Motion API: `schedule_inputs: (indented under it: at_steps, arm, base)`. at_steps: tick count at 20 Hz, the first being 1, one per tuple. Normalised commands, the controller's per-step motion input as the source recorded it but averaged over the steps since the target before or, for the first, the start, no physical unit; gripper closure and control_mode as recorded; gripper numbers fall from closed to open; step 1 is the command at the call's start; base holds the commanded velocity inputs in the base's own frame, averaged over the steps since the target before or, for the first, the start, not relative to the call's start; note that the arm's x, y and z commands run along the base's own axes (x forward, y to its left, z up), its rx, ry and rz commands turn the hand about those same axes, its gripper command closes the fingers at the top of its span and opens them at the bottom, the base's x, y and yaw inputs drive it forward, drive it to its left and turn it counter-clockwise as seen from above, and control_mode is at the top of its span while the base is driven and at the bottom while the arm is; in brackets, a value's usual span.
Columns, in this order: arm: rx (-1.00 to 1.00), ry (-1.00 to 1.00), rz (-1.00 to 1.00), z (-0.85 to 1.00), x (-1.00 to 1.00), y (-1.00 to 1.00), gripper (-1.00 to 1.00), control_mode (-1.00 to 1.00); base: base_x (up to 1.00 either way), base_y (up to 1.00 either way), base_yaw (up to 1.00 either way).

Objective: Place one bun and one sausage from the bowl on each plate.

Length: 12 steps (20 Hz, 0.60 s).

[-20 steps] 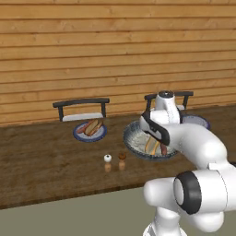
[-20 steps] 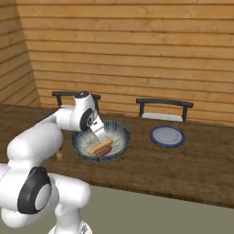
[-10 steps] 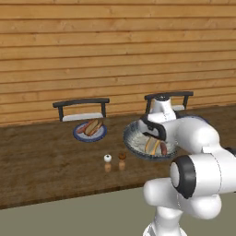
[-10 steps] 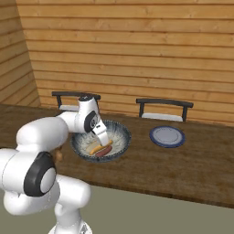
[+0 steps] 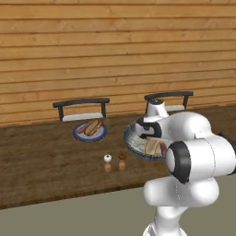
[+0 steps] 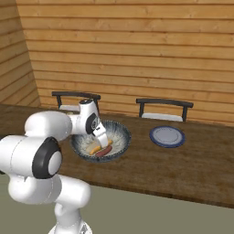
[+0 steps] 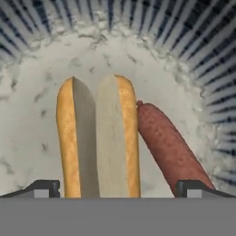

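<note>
Bowl [image 7: 41,60] holds one bun [image 7: 97,138], one sausage [image 7: 168,147].

No lettering, labels, brand marks or numbers can be read anywhere: the bowl [image 6: 101,141], the plates [image 6: 167,136] [image 5: 90,132], the desk [image 6: 183,169] and the plank wall [image 6: 137,50] all carry none.

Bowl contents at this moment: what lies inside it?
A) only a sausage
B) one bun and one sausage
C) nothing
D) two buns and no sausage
B: in the hand view a split bun and a sausage lie side by side on the pale inside of the bowl.
</note>
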Motion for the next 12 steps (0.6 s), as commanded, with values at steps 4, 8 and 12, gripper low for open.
schedule_inputs:
  at_steps: [4, 8, 12]
  arm:
    - [0.0, 0.0, 0.0, -0.32, 0.03, 0.0, -1.0, -1.0]
    - [0.0, 0.01, 0.0, -0.25, 0.07, 0.03, -1.0, -1.0]
    - [-0.02, 0.0, 0.0, -0.23, 0.0, 0.0, 1.0, -1.0]
  base:
    - [0.0, 0.0, 0.0]
    - [0.0, 0.0, 0.0]
    - [0.0, 0.0, 0.0]
